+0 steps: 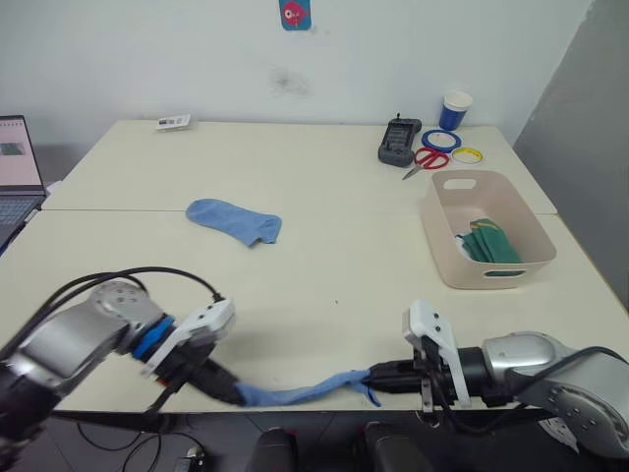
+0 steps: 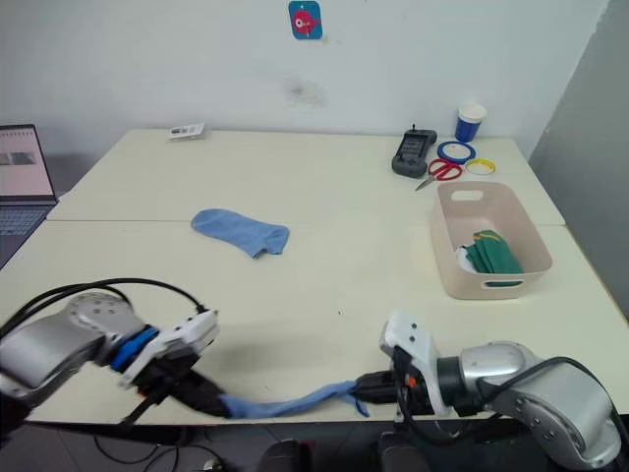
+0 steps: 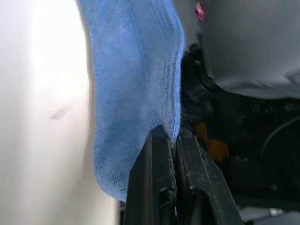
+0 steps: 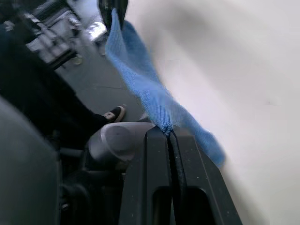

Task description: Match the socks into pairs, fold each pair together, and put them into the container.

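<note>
Down at the near edge of the bench [image 1: 324,295], one light blue sock [image 1: 300,393] hangs stretched between both hands, sagging a little in the middle and partly off the edge. The left hand [image 1: 228,391] has its two black fingers [image 3: 159,187] pressed together on one end of that sock; the left wrist view shows the fabric pinched right at the tips. The right hand [image 1: 381,377] clamps the other end the same way, fingers [image 4: 157,178] tight on a bunched corner, a short tail of blue poking past. Both forearms lie low and roughly level, pointing inward at each other along the bench edge.

Count so far: two light blue socks, the held one and a second sock [image 1: 234,220] lying flat on the bench further back, well apart from the hands. In the container [image 1: 444,258], on the right side of the bench, dark green socks [image 1: 488,243] sit folded with a bit of white [image 1: 462,244] beside them. How many lie in there cannot be told; the tub wall hides most of the pile.

Behind the tub: red-handled scissors [image 1: 427,160], a blue ring and a yellow ring, a dark handheld device [image 1: 399,142], a blue-and-white paper cup [image 1: 455,109]. A laptop [image 1: 18,172] is cut off at the left.
</note>
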Controlling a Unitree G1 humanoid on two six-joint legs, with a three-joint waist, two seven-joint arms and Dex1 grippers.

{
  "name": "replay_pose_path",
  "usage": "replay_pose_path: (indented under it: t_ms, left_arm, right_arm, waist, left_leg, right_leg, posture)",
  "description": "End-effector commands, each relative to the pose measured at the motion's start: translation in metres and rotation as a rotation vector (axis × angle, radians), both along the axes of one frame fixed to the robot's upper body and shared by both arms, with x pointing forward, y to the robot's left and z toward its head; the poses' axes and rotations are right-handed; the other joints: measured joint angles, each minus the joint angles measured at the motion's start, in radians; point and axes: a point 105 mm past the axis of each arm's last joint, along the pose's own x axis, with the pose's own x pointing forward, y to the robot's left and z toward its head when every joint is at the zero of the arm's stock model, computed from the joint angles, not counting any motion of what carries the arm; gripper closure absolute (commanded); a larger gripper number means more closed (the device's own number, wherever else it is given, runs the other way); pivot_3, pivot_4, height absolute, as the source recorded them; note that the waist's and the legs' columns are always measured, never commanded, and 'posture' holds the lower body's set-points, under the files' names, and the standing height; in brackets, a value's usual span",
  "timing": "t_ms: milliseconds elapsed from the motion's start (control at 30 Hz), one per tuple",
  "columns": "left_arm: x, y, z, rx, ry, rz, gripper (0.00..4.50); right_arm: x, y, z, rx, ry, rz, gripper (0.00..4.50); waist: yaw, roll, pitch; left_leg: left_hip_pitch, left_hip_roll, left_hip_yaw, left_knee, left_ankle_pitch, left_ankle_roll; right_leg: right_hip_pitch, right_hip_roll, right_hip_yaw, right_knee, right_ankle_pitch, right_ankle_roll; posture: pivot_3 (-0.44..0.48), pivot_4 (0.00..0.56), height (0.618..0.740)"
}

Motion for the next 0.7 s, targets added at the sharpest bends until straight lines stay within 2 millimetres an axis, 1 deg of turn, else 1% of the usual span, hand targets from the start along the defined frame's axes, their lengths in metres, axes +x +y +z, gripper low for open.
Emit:
replay_pose_path:
  t_ms: [33, 100, 233, 333, 467, 567, 667, 700]
  left_arm:
    - [0.026, 0.001, -0.012, 0.055, -0.006, 0.078, 4.5]
    - [0.038, -0.002, -0.018, 0.067, -0.012, 0.104, 4.5]
    - [0.067, -0.009, -0.027, 0.094, -0.057, 0.153, 4.5]
    - [0.081, -0.014, -0.029, 0.114, -0.097, 0.155, 4.5]
    - [0.09, -0.016, -0.029, 0.132, -0.148, 0.143, 4.5]
    - [0.093, -0.014, -0.031, 0.153, -0.179, 0.136, 4.5]
    - [0.097, -0.013, -0.031, 0.156, -0.213, 0.143, 4.5]
    - [0.097, -0.012, -0.031, 0.156, -0.22, 0.141, 4.5]
  right_arm:
    - [0.023, -0.01, -0.008, -0.064, -0.022, -0.127, 4.48]
    - [0.031, -0.013, -0.012, -0.075, -0.019, -0.169, 4.48]
    - [0.049, -0.016, -0.022, -0.113, -0.048, -0.241, 4.48]
    - [0.059, -0.018, -0.025, -0.134, -0.075, -0.266, 4.48]
    - [0.066, -0.02, -0.025, -0.164, -0.122, -0.26, 4.48]
    - [0.066, -0.019, -0.022, -0.165, -0.156, -0.222, 4.48]
    - [0.067, -0.021, -0.017, -0.167, -0.211, -0.209, 3.8]
    - [0.067, -0.022, -0.017, -0.167, -0.219, -0.208, 3.42]
  waist:
    - [0.002, -0.001, 0.0]
    - [0.002, -0.001, 0.0]
    - [0.002, -0.001, 0.0]
    - [0.003, 0.0, -0.001]
    - [0.002, 0.0, -0.001]
    - [0.002, 0.0, -0.001]
    - [0.002, 0.001, -0.001]
    - [0.002, 0.001, -0.002]
  left_leg:
    - [-0.001, 0.0, 0.0, 0.001, 0.0, 0.0]
    - [-0.005, 0.0, 0.0, 0.002, 0.0, 0.0]
    - [-0.006, 0.0, 0.0, 0.002, 0.0, 0.0]
    - [-0.007, 0.001, 0.0, 0.002, 0.0, 0.0]
    - [-0.007, 0.0, 0.0, 0.002, 0.0, 0.0]
    - [-0.007, 0.0, -0.001, 0.002, 0.0, 0.0]
    - [-0.007, 0.0, -0.001, 0.002, 0.0, 0.0]
    - [-0.006, 0.0, -0.001, 0.002, 0.0, 0.0]
  right_leg:
    - [-0.001, 0.001, 0.0, 0.0, 0.0, 0.0]
    - [-0.003, 0.003, -0.001, 0.0, 0.0, 0.0]
    - [-0.004, 0.005, -0.002, 0.0, 0.0, 0.0]
    - [-0.005, 0.006, -0.002, 0.0, 0.0, 0.0]
    - [-0.004, 0.006, -0.001, 0.001, 0.0, 0.0]
    - [-0.003, 0.006, -0.002, 0.0, 0.0, 0.001]
    - [-0.003, 0.006, -0.002, 0.0, 0.0, 0.001]
    - [-0.003, 0.006, -0.002, 0.0, 0.0, 0.001]
  posture:
    - [0.0, 0.15, 0.732]
    - [0.0, 0.15, 0.732]
    - [0.0, 0.15, 0.732]
    - [0.0, 0.15, 0.732]
    - [0.0, 0.15, 0.732]
    - [0.0, 0.15, 0.732]
    - [0.0, 0.15, 0.732]
    - [0.0, 0.15, 0.732]
